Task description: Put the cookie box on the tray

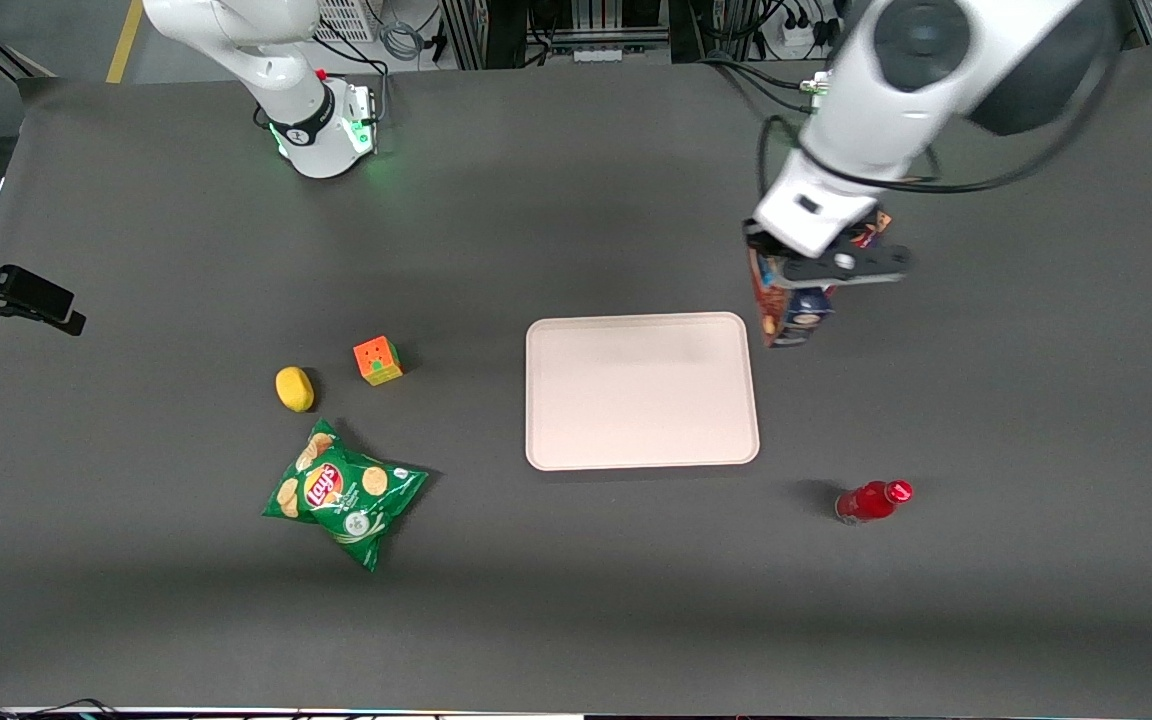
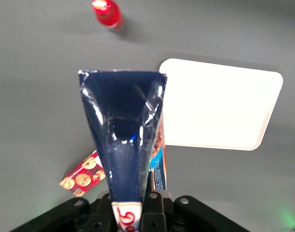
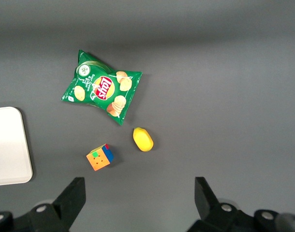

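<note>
Claw clamped on cookie box, which hangs from it above the surface, lifted clear, just beside the tray's edge at the working arm's end. Tray lies flat, bare. Red bottle nearer the front camera than the claw. Red cookie carton is the box held in the claw. Dark grey matte surface; cables and racks along the room's edge.
</note>
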Robot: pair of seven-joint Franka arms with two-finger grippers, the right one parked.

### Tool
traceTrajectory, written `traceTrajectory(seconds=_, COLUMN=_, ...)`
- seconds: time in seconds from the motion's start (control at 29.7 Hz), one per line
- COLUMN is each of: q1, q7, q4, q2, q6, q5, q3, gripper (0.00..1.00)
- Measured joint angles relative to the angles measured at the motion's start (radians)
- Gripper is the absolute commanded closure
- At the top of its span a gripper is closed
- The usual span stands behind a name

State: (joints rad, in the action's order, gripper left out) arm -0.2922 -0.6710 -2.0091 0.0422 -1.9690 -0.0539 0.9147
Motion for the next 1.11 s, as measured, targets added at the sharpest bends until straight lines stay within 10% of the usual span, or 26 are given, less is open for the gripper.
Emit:
traceTrajectory(seconds=0.81, q1=-0.01, q7=0.0, q4=-0.181, q2=-0.271, q6=-0.42, q5=0.209, q3=-0.046, gripper=0.97)
traceTrajectory(seconds=1.11, q1=-0.013, q7=-0.16, q4=-0.157, q2=-0.404, q6=-0.443, q5=0.453, q3=-0.098, gripper=1.0)
